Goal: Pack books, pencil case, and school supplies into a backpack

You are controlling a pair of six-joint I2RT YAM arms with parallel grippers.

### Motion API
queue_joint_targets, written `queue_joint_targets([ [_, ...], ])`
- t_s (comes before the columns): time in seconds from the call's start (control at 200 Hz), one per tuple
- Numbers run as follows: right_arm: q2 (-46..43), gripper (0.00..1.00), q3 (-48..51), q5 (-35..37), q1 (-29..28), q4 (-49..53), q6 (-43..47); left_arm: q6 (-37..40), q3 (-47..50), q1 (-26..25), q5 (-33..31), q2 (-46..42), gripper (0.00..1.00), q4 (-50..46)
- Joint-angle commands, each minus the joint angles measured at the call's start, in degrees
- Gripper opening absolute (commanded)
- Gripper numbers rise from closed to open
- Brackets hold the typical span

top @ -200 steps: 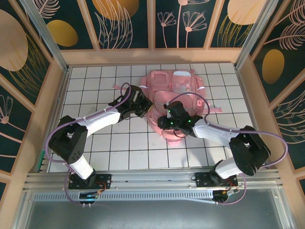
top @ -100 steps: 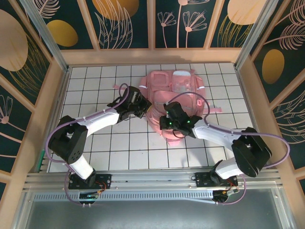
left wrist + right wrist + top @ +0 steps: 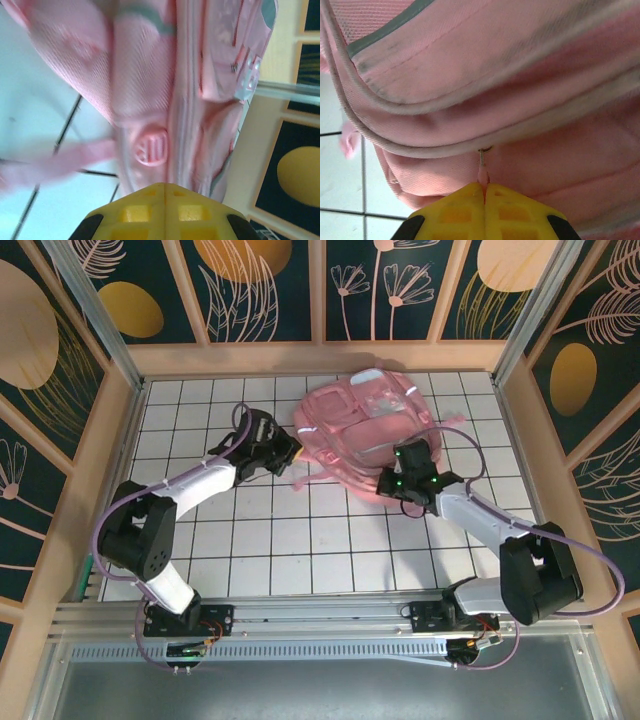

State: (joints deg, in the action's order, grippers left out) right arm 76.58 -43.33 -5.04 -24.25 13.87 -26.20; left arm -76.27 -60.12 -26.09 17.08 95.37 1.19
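Since a second ago the backpack (image 3: 365, 425) has slid from the middle of the desk (image 3: 200, 540) toward the far right and now lies turned and tilted. The right pincer (image 3: 390, 483) has closed in that time and now pinches the small zipper pull (image 3: 482, 172), and its arm has swung outward. The left pincer (image 3: 287, 453) is closed at the bag's left edge; whether it grips fabric I cannot tell. I think the whole bag is being dragged, so the zipper may open little.
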Motion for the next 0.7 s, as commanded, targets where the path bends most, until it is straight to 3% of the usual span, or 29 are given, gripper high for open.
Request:
queue_joint_targets([
  [0.0, 0.59, 0.0, -0.17, -2.45, -0.19, 1.57, 2.42, 2.7, 0.34, 1.65, -0.15, -0.8, 0.0, -2.22],
  [0.105, -0.59, 0.0, 0.35, -7.69, -1.04, -0.4, 3.46, 7.37, -2.73, 1.43, 2.89, 0.82, 0.0, -3.01],
  [0.245, -1.43, 0.0, -2.94, -10.68, -3.46, -0.74, 4.86, 8.67, -6.98, -3.67, 0.83, 2.19, 0.36, -7.44],
  [0.31, -0.79, 0.0, -5.58, -12.39, -4.82, -0.42, 5.35, 5.93, -7.12, -6.24, -0.71, 1.83, 0.45, -7.19],
  [0.49, 1.24, 0.0, -11.16, -14.68, -9.64, -0.41, 6.72, 1.37, -8.07, -10.66, -4.53, 2.5, 0.47, -6.99],
  [0.696, 2.02, 0.0, -12.06, -16.83, -11.31, -1.07, 6.83, -4.42, -2.66, -11.02, -7.63, 1.31, 0.47, -2.89],
])
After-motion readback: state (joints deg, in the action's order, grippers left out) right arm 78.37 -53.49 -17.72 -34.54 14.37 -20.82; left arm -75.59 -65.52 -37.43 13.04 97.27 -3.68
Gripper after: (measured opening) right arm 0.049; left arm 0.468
